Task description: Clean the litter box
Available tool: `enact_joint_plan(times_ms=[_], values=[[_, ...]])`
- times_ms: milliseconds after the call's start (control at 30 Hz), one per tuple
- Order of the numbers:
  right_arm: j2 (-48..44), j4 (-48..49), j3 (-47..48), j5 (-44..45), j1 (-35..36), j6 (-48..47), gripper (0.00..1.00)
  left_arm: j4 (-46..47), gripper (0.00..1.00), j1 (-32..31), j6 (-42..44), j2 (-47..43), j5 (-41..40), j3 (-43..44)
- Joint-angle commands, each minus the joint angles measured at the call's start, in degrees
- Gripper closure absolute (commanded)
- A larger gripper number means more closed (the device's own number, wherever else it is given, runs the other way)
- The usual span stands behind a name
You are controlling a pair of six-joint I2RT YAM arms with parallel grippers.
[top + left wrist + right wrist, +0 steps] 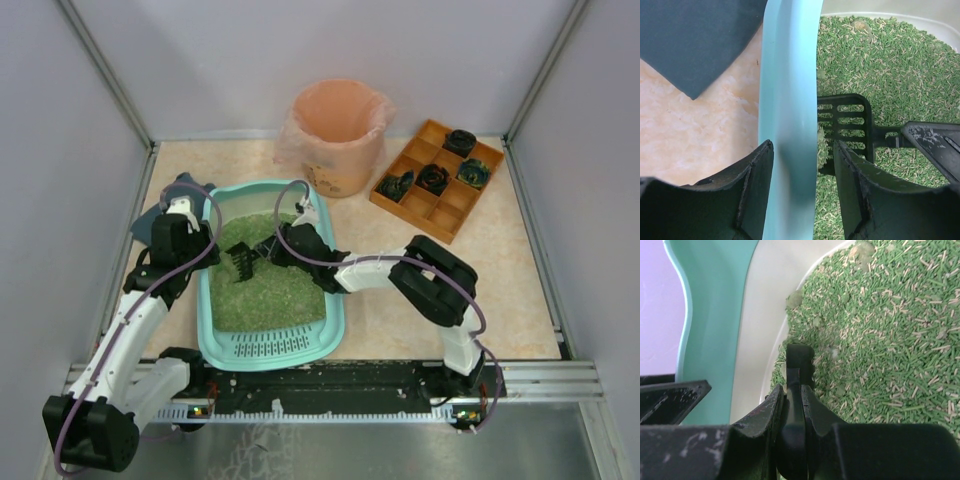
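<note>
A round bin [338,135] lined with a peach bag stands at the back of the desk [400,320]. Just beside it to the right lies an orange tray [445,218] divided into compartments, set at an angle. Four of its far compartments each hold a small dark item [433,179]; what they are cannot be told. A dark blue-grey sheet [695,35] lies flat on the desk's left side.

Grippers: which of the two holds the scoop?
The right gripper, shut on the black scoop over the litter; the left gripper straddles the rim of the litter box.
</note>
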Motion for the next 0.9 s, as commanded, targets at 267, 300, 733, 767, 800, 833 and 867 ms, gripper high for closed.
enact_joint_plan(times_ms=[267,300,733,767,800,833,867], values=[[-10.61,4.31,-4.67,1.38,0.19,1.82,1.00,0.38,0.43,-0.24,0.18,-0.62,0.17,0.04],[-11.01,4.22,-4.96,1.83,0.10,1.88,1.00,0.40,0.43,-0.24,0.14,-0.66,0.10,0.09],[-17.31,5.84,-12.02,4.73,-1.39,4.38,1.00,0.53,0.43,-0.24,0.18,-1.08,-0.30,0.07],[-19.54,6.70,-13.05,4.29,-1.70,5.03,1.00,0.47,0.43,-0.25,0.12,-1.30,-0.31,0.11],[-20.37,7.95,-14.16,3.77,-2.04,5.59,1.00,0.54,0.43,-0.26,0.07,-1.51,-0.22,0.15],[-21.04,9.30,-15.13,3.03,-2.43,6.14,1.00,0.74,0.43,-0.24,-0.08,-1.82,-0.02,0.04],[-21.86,10.08,-16.07,2.42,-2.76,6.66,1.00,1.21,0.42,-0.24,-0.20,-2.48,0.46,0.01]])
